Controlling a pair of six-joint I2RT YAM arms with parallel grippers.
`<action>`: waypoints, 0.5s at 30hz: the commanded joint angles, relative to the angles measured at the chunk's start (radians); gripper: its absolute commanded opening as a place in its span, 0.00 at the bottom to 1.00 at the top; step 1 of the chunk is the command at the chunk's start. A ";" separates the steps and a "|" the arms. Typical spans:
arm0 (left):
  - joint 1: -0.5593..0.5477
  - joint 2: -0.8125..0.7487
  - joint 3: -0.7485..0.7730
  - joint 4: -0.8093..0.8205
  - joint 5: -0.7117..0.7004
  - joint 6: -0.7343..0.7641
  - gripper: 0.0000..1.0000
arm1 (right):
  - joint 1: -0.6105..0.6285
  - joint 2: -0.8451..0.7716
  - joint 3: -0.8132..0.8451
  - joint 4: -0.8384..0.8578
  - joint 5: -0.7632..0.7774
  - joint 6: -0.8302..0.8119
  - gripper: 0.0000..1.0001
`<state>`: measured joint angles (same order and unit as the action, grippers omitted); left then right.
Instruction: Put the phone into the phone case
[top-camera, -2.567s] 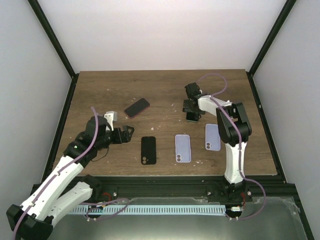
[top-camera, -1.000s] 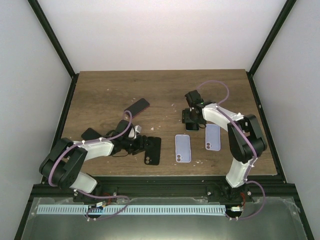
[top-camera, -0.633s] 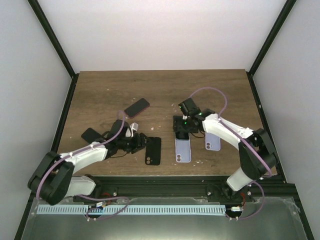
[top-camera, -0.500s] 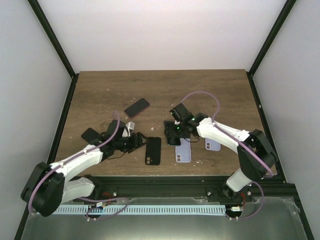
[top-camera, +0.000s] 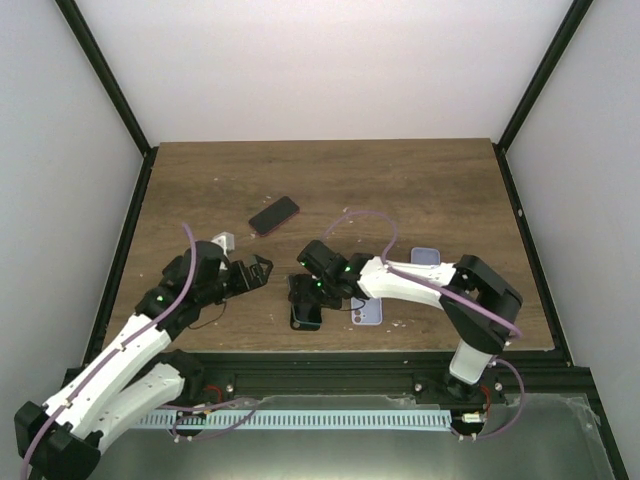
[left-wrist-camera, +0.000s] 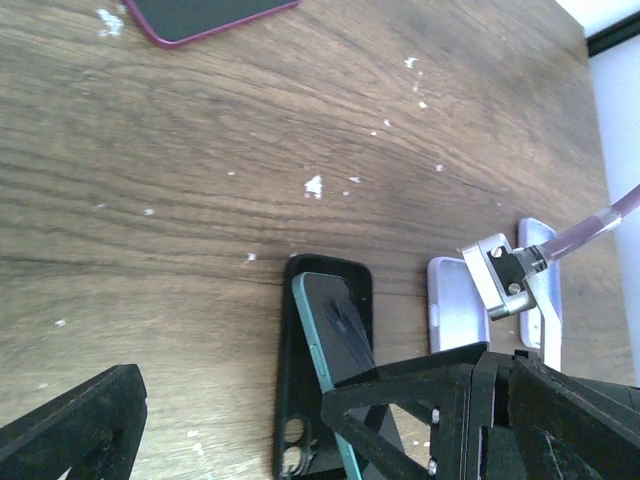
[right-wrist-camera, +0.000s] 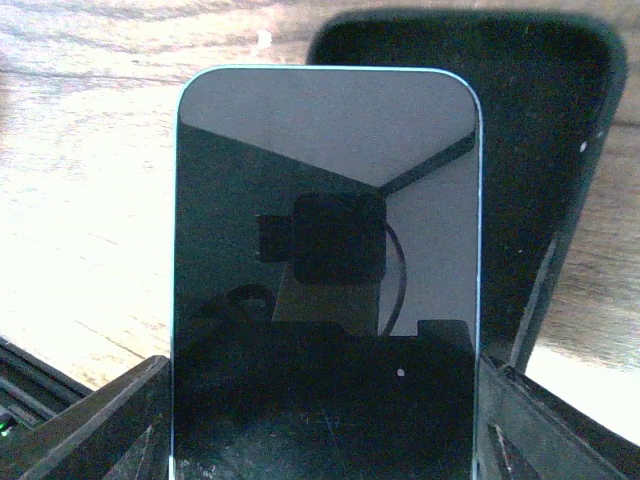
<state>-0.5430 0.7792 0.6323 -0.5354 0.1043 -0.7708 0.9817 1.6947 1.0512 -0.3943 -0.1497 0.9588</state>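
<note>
Two fingers (right-wrist-camera: 90, 425) of my right gripper (top-camera: 318, 284) are closed on the phone (right-wrist-camera: 325, 220), one at each long edge, near the end closest to my wrist. From the right wrist, the screen faces the camera, dark and mirror-like, with a thin teal rim. The phone's long axis runs straight out from the gripper, with the free end pointing away from my wrist.

The phone is over the black case (left-wrist-camera: 300, 410), which lies on the table (top-camera: 400, 180). The case's long axis runs near to far, and its camera cutout is at the near end. From the left wrist, the phone's long axis is close to the case's but a little skewed. Its free end sits inside the outline of the case's far end, and the held end veers toward the case's right edge. The phone is tilted, not flat — one teal long edge shows. I cannot tell whether the free end touches the case.

My left gripper (top-camera: 256, 272) hangs near the case on its left, not touching it, jaws wide apart and holding nothing.

Lilac cases (left-wrist-camera: 450, 310) lie to the right of the black one, partly under my right arm. A red phone (top-camera: 274, 215) lies farther back on the left — askew, well apart from the rest.
</note>
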 joint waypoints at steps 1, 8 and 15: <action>0.004 -0.058 0.009 -0.109 -0.085 0.020 1.00 | 0.020 0.020 0.050 0.048 -0.005 0.091 0.60; 0.003 -0.119 -0.014 -0.127 -0.088 0.012 1.00 | 0.028 0.030 0.036 0.014 0.033 0.144 0.60; 0.003 -0.122 -0.050 -0.076 -0.032 0.002 0.93 | 0.029 0.014 0.026 -0.041 0.080 0.158 0.60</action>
<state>-0.5430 0.6590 0.6147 -0.6373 0.0345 -0.7639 1.0019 1.7245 1.0519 -0.3840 -0.1219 1.0847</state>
